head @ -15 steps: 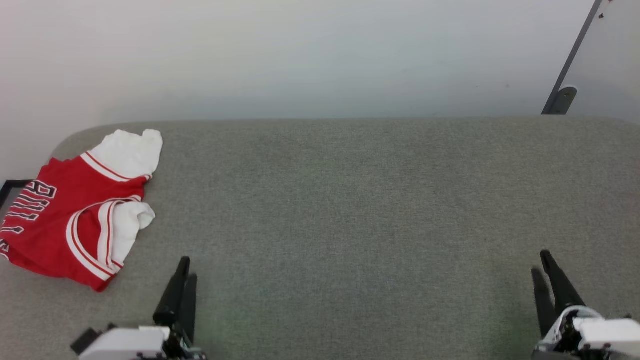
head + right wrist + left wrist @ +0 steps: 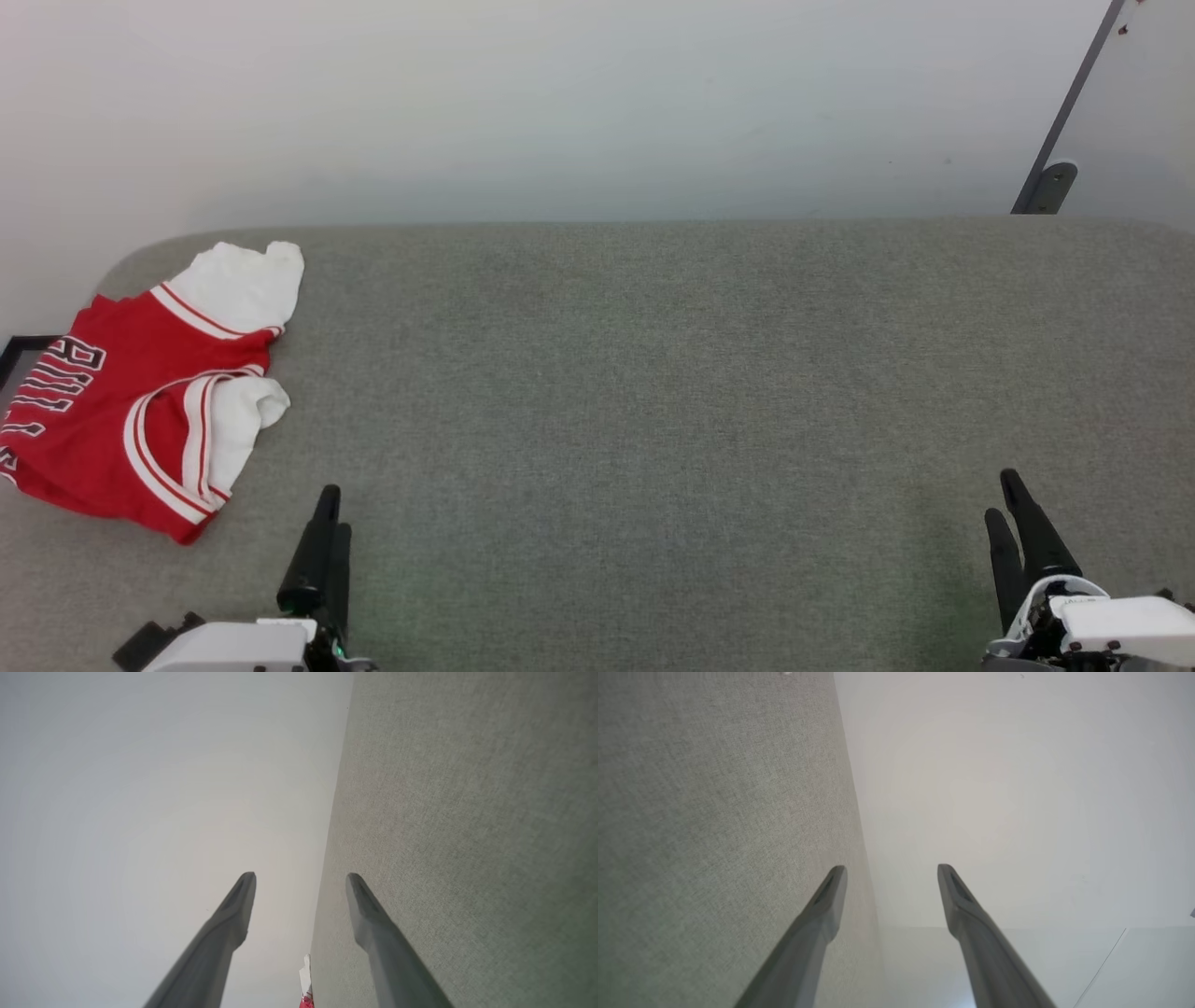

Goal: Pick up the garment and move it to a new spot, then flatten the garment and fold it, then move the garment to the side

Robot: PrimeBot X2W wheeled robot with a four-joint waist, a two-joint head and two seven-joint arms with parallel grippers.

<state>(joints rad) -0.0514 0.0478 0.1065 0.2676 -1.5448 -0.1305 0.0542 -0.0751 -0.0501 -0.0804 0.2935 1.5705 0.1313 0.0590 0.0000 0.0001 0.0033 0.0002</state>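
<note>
Your garment (image 2: 140, 401) lies bunched at the far left of the table (image 2: 653, 392): red, with white sleeves, striped trim and its lettering partly showing. It hasn't moved. The left gripper (image 2: 334, 509) and right gripper (image 2: 1000, 495) are fully open and empty, and both have drawn back slightly.

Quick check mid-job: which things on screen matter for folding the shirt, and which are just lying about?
For the job:
- shirt, bunched at the table's left end
- left gripper, open, holding nothing
- right gripper, open, holding nothing
- table, the work surface

Just there:
- wall
- grey post, upper right
- black frame, left edge
</note>
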